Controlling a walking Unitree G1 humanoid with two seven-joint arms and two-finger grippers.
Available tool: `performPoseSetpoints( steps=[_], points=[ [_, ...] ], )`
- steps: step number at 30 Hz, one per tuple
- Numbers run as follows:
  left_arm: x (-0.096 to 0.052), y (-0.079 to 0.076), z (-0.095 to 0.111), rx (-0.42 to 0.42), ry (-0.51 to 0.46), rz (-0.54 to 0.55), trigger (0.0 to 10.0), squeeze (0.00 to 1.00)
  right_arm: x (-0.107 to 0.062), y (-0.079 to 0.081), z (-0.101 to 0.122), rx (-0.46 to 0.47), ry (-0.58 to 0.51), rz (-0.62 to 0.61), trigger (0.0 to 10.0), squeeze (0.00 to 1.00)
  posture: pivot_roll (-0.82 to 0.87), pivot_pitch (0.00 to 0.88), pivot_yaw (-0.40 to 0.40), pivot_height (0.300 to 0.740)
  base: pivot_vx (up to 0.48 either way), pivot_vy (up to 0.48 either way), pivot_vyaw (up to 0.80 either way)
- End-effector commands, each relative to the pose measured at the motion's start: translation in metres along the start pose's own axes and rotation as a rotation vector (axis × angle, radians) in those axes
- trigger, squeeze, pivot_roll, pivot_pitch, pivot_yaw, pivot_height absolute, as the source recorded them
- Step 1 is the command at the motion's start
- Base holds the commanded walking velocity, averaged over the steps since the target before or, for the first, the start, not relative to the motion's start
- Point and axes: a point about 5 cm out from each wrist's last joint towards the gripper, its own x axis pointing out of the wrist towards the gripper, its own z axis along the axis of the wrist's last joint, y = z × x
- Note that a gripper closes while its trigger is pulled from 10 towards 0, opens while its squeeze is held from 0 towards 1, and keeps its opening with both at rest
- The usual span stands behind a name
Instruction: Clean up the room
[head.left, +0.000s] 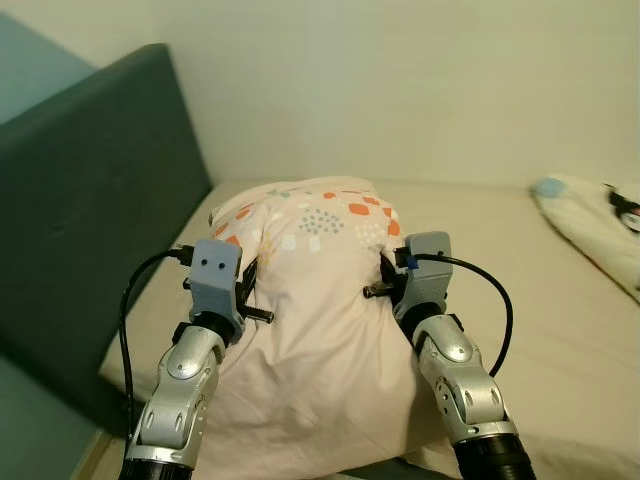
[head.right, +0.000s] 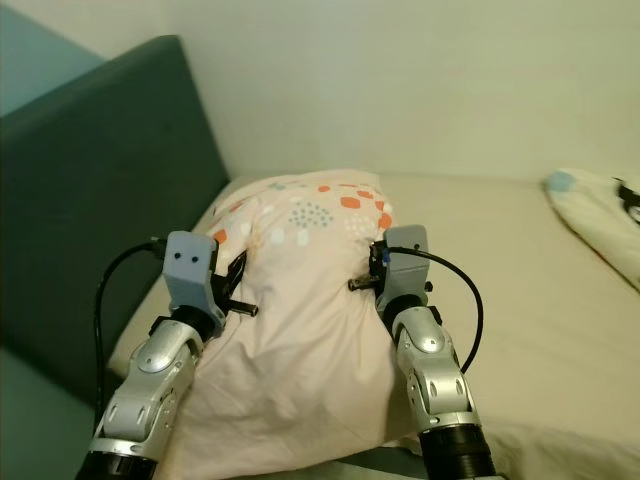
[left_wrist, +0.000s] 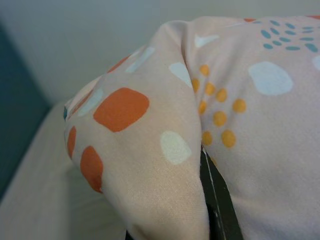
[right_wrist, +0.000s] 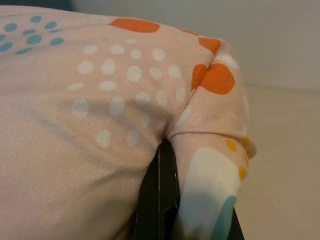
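Pillow: a pale pink fabric pillow (head.left: 320, 300) printed with orange, white, teal and yellow spots, held up between both arms above the bed, its far end near the wall.
Left claw: the left claw (head.left: 250, 292) sits against the pillow's left side; in the left wrist view a fold of the spotted cloth drapes over a black finger (left_wrist: 217, 200), so it looks closed on the pillow.
Right claw: the right claw (head.left: 383, 278) presses the pillow's right side; the right wrist view shows cloth pinched beside its black finger (right_wrist: 159, 200), so it too grips the pillow.
Bed: a beige sheeted mattress (head.left: 500, 260) lies beneath and beyond the pillow, running to the cream wall.
Headboard: a dark teal padded headboard (head.left: 90, 210) stands along the robot's left side of the bed.
Other bedding: a white cushion or soft item with a blue patch (head.left: 585, 225) lies at the far right of the bed, well apart from the pillow.
Progress: the pillow is gripped but not yet set down; by my judgement it is left to be laid at the headboard end.
Remaining: the white item at the right looks untouched and may need tidying too.
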Motion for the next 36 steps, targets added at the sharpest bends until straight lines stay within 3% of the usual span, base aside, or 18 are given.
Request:
performPoseSetpoints(
  steps=[1,26,33,36],
  points=[
    [0.001,-0.005,0.005,0.022,-0.043,-0.034,10.0,0.0,0.001,0.006,0.002,-0.007,-0.029,0.015,10.0,0.0,-0.08,0.09,0.052,0.74,0.0,0.0,-0.8],
    [-0.001,-0.003,-0.001,0.011,-0.01,-0.016,10.0,0.0,-0.001,0.002,-0.002,-0.009,-0.012,0.001,10.0,0.0,-0.08,0.098,0.046,0.74,0.0,0.0,-0.8],
    [-0.005,0.002,-0.002,0.011,-0.013,0.019,10.0,0.0,-0.002,0.006,0.001,-0.052,-0.028,0.042,10.0,0.0,-0.08,0.099,0.041,0.74,0.0,0.0,-0.19],
    [-0.006,0.004,-0.002,0.01,-0.014,0.033,10.0,0.0,-0.002,0.009,0.001,-0.057,-0.025,0.06,10.0,0.0,-0.08,0.099,0.041,0.74,0.0,0.0,0.65]
  ],
)
